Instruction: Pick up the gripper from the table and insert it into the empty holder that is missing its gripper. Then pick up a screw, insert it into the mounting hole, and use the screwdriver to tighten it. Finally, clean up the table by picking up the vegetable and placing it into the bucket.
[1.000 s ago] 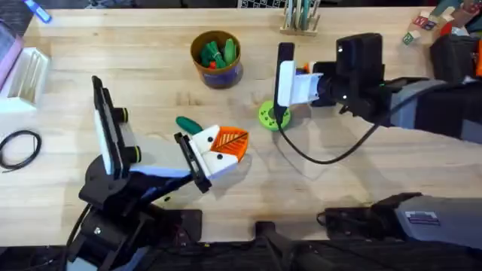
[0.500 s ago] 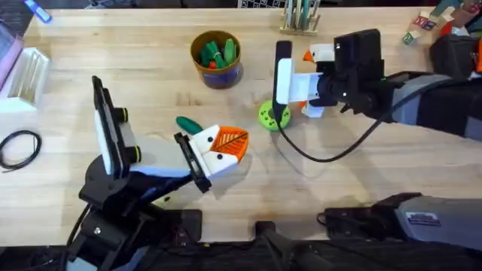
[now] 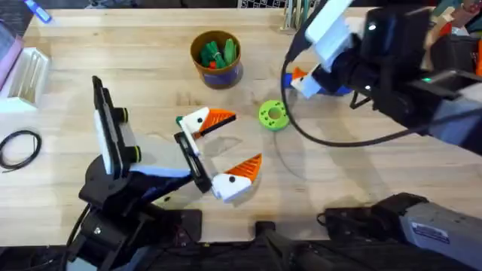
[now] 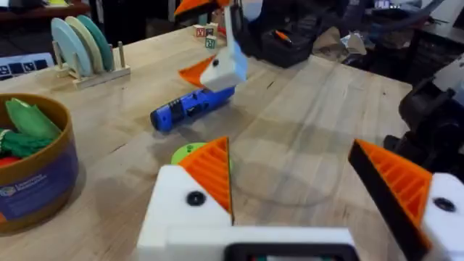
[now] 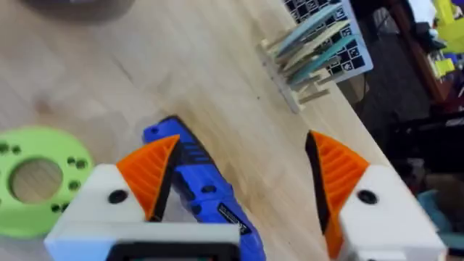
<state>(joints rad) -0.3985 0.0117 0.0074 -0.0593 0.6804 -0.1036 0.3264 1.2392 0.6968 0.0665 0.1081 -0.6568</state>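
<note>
I see a light wooden table point(image 3: 151, 68) with visible grain, and dark clutter beyond its far edge.

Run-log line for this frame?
left end effector: open, low over table | right end effector: open, over screwdriver | screwdriver: lying on table | bucket: upright

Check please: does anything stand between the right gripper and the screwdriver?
Nothing visible does. The right gripper is open, and the screwdriver lies between its fingers, close to one of them. The green disc sits off to the side, apart from the screwdriver.
</note>
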